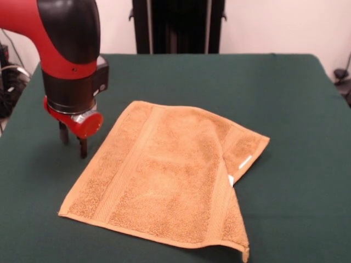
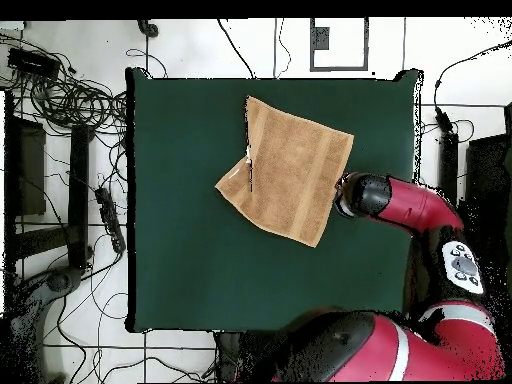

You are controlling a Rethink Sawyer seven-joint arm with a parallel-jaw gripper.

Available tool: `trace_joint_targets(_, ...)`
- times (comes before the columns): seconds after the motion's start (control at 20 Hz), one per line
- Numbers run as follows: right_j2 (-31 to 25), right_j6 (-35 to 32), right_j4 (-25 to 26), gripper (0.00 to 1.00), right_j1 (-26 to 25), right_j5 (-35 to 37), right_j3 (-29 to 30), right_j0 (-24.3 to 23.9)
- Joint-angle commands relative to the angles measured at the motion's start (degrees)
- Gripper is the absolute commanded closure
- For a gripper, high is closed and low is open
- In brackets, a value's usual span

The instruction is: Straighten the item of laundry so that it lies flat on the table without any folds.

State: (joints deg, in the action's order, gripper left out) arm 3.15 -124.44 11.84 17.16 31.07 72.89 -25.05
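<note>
At the left of the front view, the red and black arm comes down with its gripper (image 1: pixel 74 143) just beside the towel's left edge. Two dark fingers (image 1: pixel 83 148) show below the red wrist, a wide gap between them, holding nothing; whether their tips touch the table (image 1: pixel 285 93) I cannot tell. From overhead the wrist hides the fingers altogether, and the gripper (image 2: pixel 345 197) sits against the towel's right edge.

The item of laundry (image 1: pixel 164 175), an orange-tan terry towel, lies in the middle of the green table, mostly spread out. Woven bands run along it near its left and right edges. Its right side is folded over onto itself, so a flap covers part of the cloth beneath, and a small white tag (image 1: pixel 244 163) shows on the flap. The near right corner reaches the picture's bottom edge and is partly cut off.

To the right of the towel the table is bare out to its edge. Overhead, the item of laundry (image 2: pixel 288 168) lies well inside the table (image 2: pixel 200 270), with green cloth open on every side.
</note>
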Motion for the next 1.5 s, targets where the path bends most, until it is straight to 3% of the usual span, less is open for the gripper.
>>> trace_joint_targets(0.05, -6.5, -3.7, -2.5, 0.00, -3.0, 3.8, -0.4, 5.7)
trace_joint_targets(0.75, -5.9, -3.6, -4.7, 0.00, -2.1, 9.5, -3.2, 7.6)
trace_joint_targets(1.1, -5.5, -5.5, -5.7, 0.00, -2.5, 6.8, -2.0, 9.1)
trace_joint_targets(1.5, -5.2, -6.1, -5.0, 0.00, -7.1, 0.6, -3.2, 9.1)
